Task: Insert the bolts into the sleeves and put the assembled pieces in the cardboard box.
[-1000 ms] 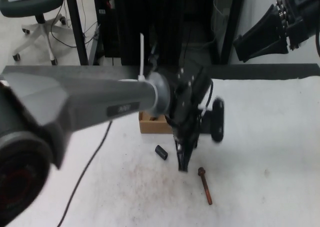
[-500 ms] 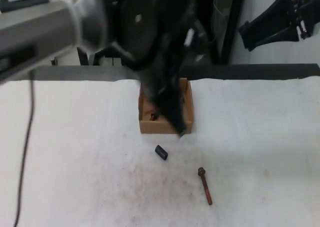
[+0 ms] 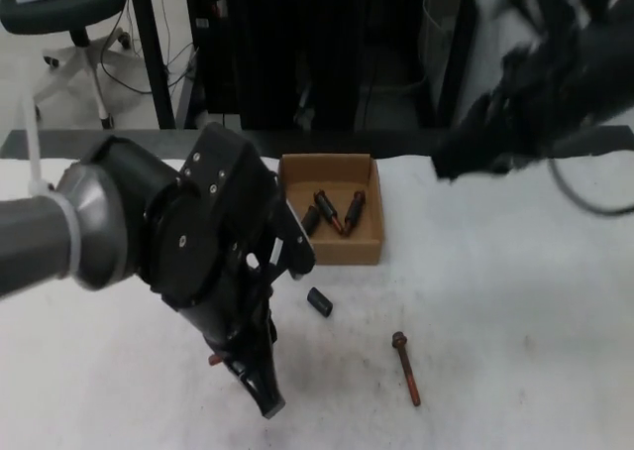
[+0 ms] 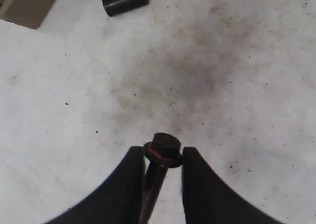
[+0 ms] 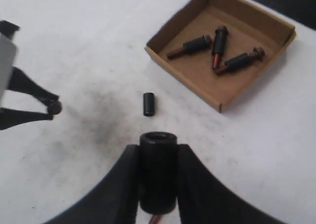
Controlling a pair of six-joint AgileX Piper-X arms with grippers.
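Bolt [image 4: 162, 147] nipped at its head by the left gripper [image 4: 163, 157] may swivel, missing the sleeve [image 5: 158, 177] the right gripper [image 5: 158, 152] clamps.

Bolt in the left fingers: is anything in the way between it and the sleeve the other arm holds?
Nothing visible. In the right wrist view, bare bench lies between the bolt and the held sleeve. A loose sleeve lies aside, nearer the box.
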